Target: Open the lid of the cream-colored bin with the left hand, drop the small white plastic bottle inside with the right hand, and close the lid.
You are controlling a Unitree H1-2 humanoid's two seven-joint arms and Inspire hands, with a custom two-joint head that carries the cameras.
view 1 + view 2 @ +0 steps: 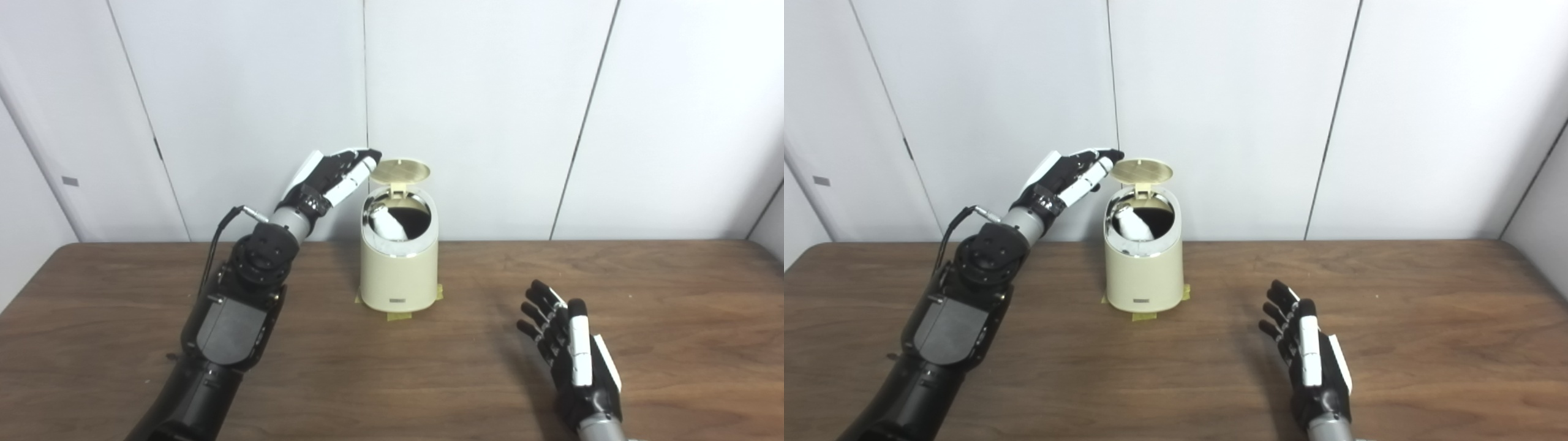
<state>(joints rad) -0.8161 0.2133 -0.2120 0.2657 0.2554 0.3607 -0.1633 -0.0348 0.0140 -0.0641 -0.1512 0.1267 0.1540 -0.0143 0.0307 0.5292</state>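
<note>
Bottle in the bin, lid up, closing left to do

Centre frame, the cream-colored bin (399, 269) stands taped to the table (674, 294), its lid (401, 171) tipped up; the white bottle (387, 224) leans inside against the left wall. The left hand (331, 174), fingers straight and close together, holds nothing, fingertips at the lid's left edge. The right hand (572, 352) hovers spread and empty at lower right. A sideways push could skid off the rim, or the lid may catch on the bottle's top

Raised lid (401, 171) behind bin (399, 275) mouth; open tabletop (674, 294) rightward.
</note>
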